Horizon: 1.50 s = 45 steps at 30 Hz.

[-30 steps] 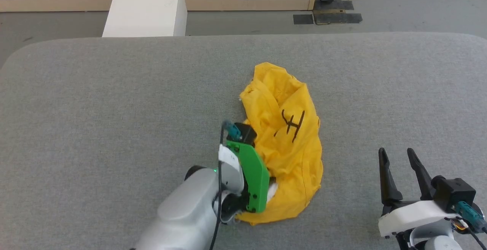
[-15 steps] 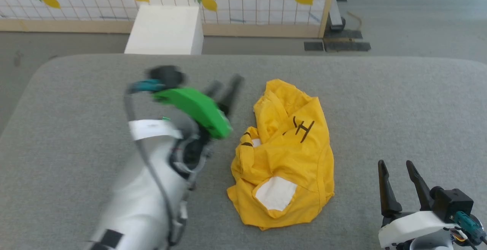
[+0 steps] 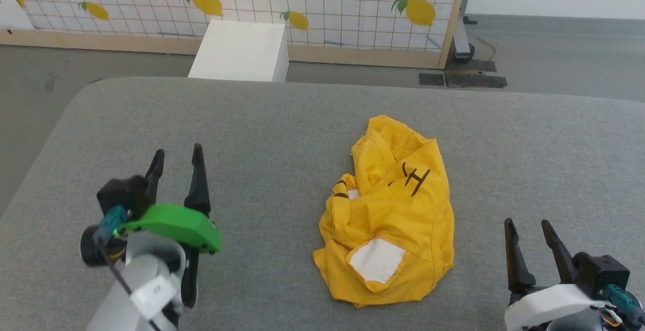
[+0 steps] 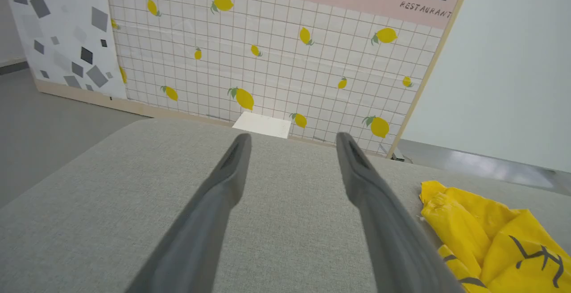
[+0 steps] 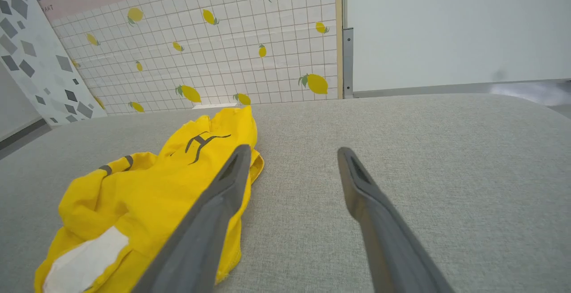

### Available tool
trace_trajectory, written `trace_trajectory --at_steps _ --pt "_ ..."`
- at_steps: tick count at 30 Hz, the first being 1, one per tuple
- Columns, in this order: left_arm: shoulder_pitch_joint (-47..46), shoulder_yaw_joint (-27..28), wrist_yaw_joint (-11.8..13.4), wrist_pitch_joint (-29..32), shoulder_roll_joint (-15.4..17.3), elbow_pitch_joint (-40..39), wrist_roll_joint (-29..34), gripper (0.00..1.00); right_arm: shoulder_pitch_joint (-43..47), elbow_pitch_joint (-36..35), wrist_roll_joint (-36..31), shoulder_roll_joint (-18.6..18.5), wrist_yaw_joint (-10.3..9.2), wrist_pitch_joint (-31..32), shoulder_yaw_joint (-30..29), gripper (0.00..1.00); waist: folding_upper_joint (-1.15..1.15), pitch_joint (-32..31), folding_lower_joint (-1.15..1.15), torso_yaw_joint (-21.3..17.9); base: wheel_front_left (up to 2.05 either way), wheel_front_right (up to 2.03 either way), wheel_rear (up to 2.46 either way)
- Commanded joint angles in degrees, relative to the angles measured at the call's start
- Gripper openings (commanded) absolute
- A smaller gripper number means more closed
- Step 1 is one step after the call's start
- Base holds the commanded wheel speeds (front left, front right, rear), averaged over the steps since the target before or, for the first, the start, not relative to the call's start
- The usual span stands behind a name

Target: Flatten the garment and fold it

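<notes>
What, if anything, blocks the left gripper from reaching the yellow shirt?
Likely yes: nothing blocks it. The left gripper is open above the grey surface, and the garment lies crumpled to its right with bare surface between.

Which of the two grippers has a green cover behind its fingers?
The left gripper, at the head view's lower left: a bright green cover sits behind it. The right gripper has a white cover.
</notes>
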Motion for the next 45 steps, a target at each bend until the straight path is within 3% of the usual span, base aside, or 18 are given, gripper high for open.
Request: trace_trajectory --at_steps 1,9,14,17,24,28,33,34,35,41,45 --pt "3.33 1.65 0.66 -0.29 -1.17 -2.47 2.02 1.0 -0.13 0.24 -0.19 -0.01 -0.09 0.39 -0.16 1.0 0.0 0.88 0.0 -0.02 0.0 0.0 0.0" --pt "13.35 8.91 -0.81 -0.3 -8.55 -9.81 9.15 1.0 -4.87 1.32 -0.36 -0.01 -0.09 6.41 -0.15 1.0 0.0 4.75 0.0 0.12 0.0 0.0 0.0" --pt "14.05 11.5 -2.79 -0.31 -11.72 -10.62 12.47 1.0 -13.74 3.65 -2.44 -0.01 -0.09 16.59 1.13 1.0 0.0 7.12 0.0 0.72 0.0 0.0 0.0" --pt "13.56 12.44 -3.92 -0.31 -12.77 -10.31 13.49 1.0 -20.23 6.05 -3.72 -0.16 -0.09 24.3 3.01 1.0 0.0 8.54 0.0 1.43 0.0 0.0 0.0" --pt "11.37 13.82 -6.12 -0.31 -14.4 -9.81 14.57 1.0 -34.32 13.67 -4.49 -5.13 -0.09 42.79 9.63 1.0 0.0 12.25 0.0 4.62 0.0 0.0 0.0" --pt "10.94 14.15 -6.66 -0.31 -14.79 -9.3 14.74 1.0 -37.87 16.79 -2.58 -7.1 -0.09 48.87 14.96 1.0 0.0 13.82 0.0 6.1 0.0 0.0 0.0" --pt "10.53 14.41 -6.88 -0.31 -14.94 -9.16 14.2 1.0 -39.12 18.11 -0.4 -9.15 -0.09 50.82 19.3 1.0 0.0 15.05 0.0 6.97 0.0 0.0 0.0" --pt "10.42 14.32 -6.76 -0.31 -14.95 -9.21 13.93 1.0 -39.31 18.13 -0.11 -9.43 -0.09 50.25 19.2 0.4 0.0 15.14 0.0 6.97 0.0 0.0 0.0" --pt "10.35 14.25 -6.65 -0.31 -14.95 -9.24 13.8 1.0 -39.48 17.95 -0.09 -9.6 -0.09 49.34 19.2 0.0 0.0 15.16 0.0 6.95 0.0 0.0 0.0" --pt "10.5 14.04 -6.34 -0.31 -14.97 -8.92 13.48 1.0 -39.37 16.79 1.46 -9.53 -0.09 43.45 18.19 0.0 0.0 13.1 0.0 5.15 0.0 0.0 0.0" --pt "11.24 14.05 -6.52 -0.31 -14.97 -8.42 13.51 1.0 -37.16 13.55 2.29 -9.97 -0.09 38.82 14.16 0.0 0.0 10.46 0.0 3.02 0.0 0.0 0.0"
